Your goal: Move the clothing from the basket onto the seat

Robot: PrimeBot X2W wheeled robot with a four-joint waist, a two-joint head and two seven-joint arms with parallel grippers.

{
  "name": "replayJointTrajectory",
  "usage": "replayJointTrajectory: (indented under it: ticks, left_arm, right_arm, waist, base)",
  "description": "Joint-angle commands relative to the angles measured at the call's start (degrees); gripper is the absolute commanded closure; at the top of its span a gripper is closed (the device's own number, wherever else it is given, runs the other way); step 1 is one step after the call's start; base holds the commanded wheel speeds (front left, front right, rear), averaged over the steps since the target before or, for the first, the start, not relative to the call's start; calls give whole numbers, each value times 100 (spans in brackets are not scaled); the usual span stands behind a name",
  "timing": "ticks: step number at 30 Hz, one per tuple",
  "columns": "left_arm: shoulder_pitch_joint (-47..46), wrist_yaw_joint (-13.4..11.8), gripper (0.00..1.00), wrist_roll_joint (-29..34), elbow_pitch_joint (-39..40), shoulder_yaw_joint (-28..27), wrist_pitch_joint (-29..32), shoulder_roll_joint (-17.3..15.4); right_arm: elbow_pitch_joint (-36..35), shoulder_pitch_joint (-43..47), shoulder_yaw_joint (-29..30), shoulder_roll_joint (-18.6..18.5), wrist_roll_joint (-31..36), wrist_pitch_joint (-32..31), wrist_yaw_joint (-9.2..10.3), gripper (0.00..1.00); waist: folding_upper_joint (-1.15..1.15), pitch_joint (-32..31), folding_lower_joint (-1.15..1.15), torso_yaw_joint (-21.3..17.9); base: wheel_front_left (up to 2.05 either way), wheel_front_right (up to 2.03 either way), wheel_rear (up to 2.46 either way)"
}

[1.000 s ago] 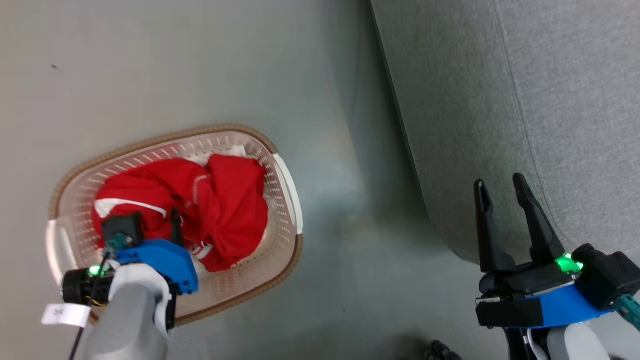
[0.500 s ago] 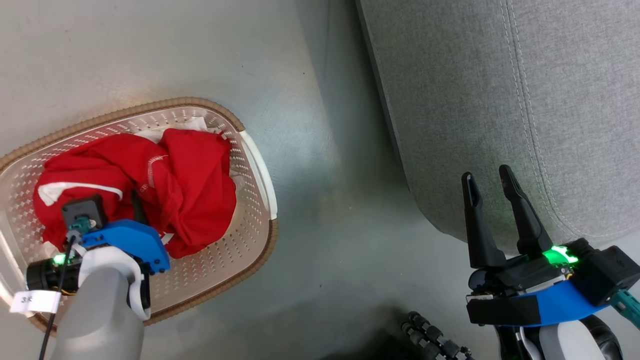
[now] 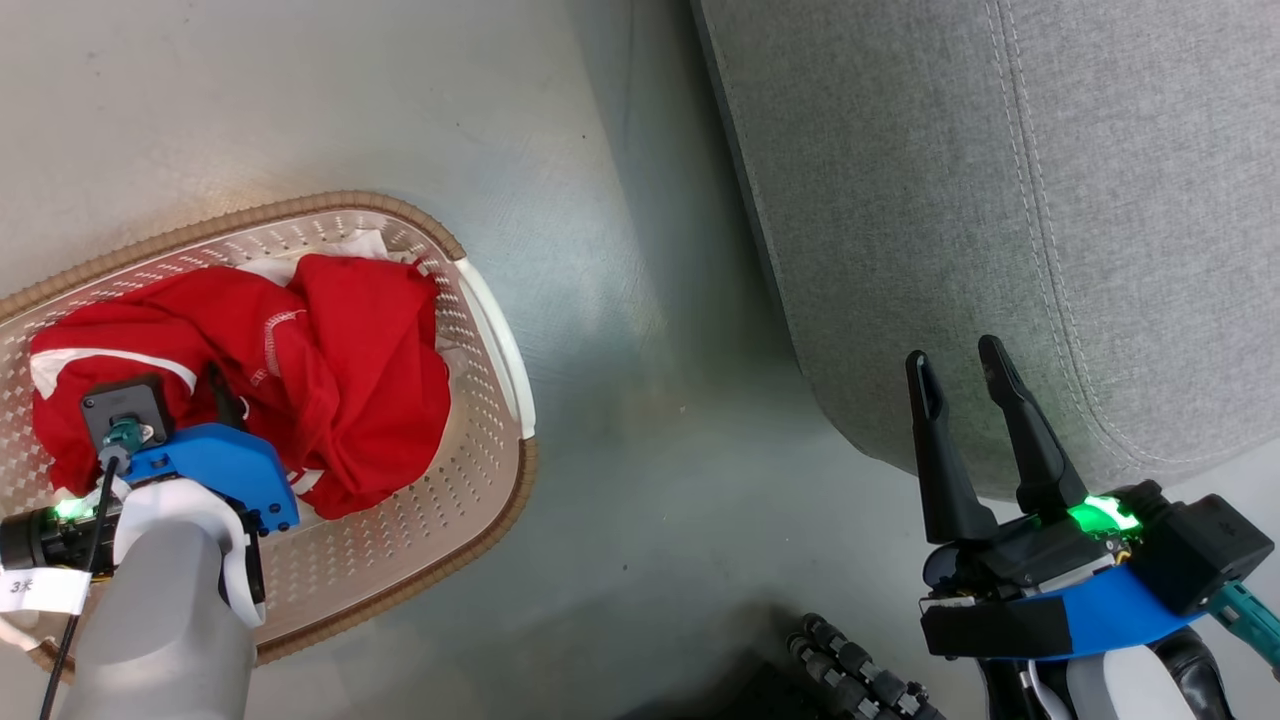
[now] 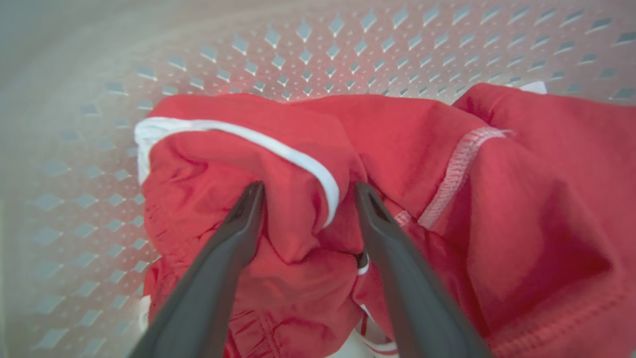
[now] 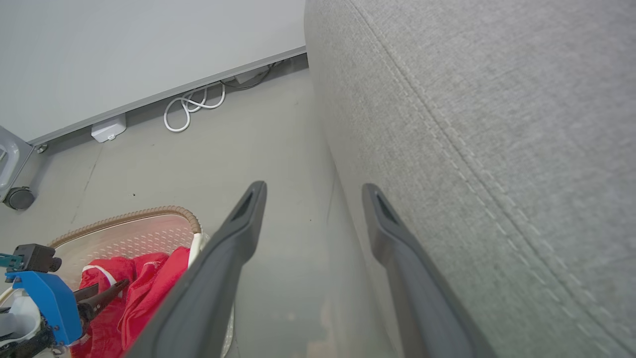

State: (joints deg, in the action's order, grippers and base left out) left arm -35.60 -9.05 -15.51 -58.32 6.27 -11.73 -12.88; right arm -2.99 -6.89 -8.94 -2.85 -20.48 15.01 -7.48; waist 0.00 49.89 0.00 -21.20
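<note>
The left fingers (image 4: 232, 248) stand spread in the left wrist view, one tip on each side of a raised fold of the clothing (image 4: 298, 209). They rest against the cloth without pinching it. My reading is that they straddle this ridge so that closing would gather plenty of fabric. The clothing is bright red and crumpled, with a white stripe curving over the fold and pale stitching along a seam. It lies heaped inside the basket (image 4: 308, 64).

In the head view the basket stands on the floor (image 3: 620, 300), well apart from the grey seat (image 3: 1000, 200), whose visible part carries no red cloth. The right fingers (image 3: 945, 470) are spread and empty just before the seat's rounded corner, probably kept clear.

The right wrist view looks along the seat's stitched side, with a white cable (image 5: 191, 107) coiled by the wall.
</note>
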Motion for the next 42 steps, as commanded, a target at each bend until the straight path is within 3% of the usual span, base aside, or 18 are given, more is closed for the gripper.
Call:
replayJointTrajectory:
  ticks: [1,2,10,19,32,42]
  left_arm:
    - [-109,-3,72,-27,-8,-20,-23,-61]
    - [-110,6,100,-40,-7,-18,-27,-69]
    - [-131,87,100,-103,-25,50,8,-74]
    - [-118,219,100,-228,-36,104,-83,138]
    - [316,719,100,-420,-358,304,-281,698]
    - [497,1159,100,-361,-427,693,-343,924]
  right_arm:
    - [5,-39,-6,-6,-52,25,-3,0]
    - [7,-46,-6,-6,-65,25,-3,0]
    - [24,-77,-33,-6,-95,25,-3,0]
    - [59,-149,38,-6,14,25,-3,0]
    - [209,-12,264,-8,398,26,-3,0]
    - [329,236,430,-10,739,26,-3,0]
  waist:
    - [0,-5,0,-22]
    - [0,-7,0,-27]
    - [0,-49,0,-6]
    - [0,-324,0,183]
    - [0,-1711,0,845]
    - [0,-2676,0,1417]
  base:
    - [0,0,0]
    - [0,0,0]
    - [0,0,0]
    - [0,0,0]
    - [0,0,0]
    - [0,0,0]
